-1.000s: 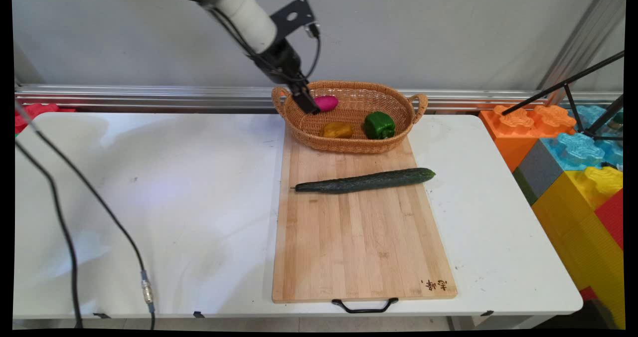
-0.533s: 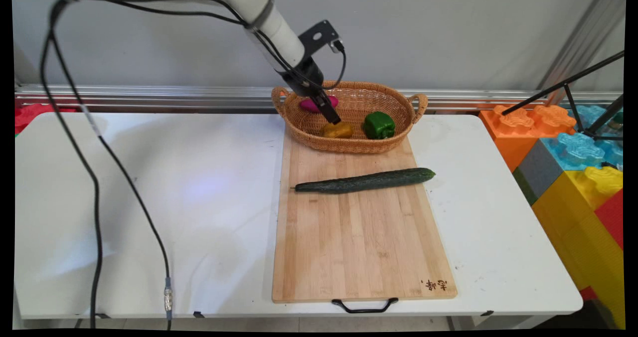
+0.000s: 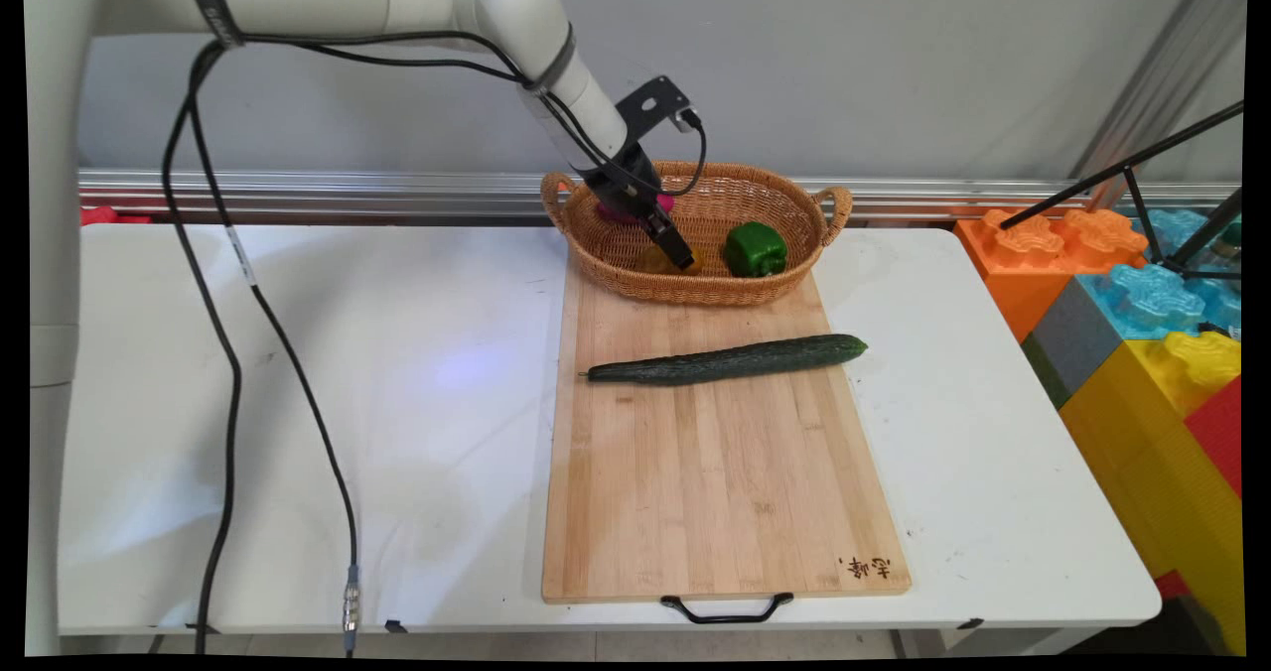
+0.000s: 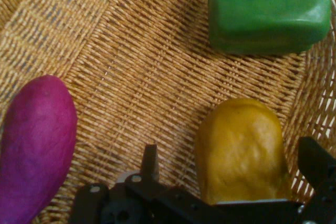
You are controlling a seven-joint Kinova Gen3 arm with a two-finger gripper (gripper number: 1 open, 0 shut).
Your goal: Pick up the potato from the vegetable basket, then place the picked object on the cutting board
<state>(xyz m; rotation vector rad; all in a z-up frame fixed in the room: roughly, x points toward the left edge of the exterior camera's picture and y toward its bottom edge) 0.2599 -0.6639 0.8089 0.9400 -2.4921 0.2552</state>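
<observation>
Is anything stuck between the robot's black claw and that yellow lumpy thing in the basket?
Nothing visible. The black two-finger gripper stands open around the yellow lumpy vegetable in the woven wicker basket; the purple one lies aside.

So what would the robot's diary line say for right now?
gripper: open, fingers either side of yellow potato | in basket: green pepper, purple sweet potato | cucumber: on cutting board

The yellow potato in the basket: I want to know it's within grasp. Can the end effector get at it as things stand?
Probably yes. The end effector is open, one finger on each side of the yellow potato, with nothing between them; the purple vegetable and green pepper lie apart.
</observation>
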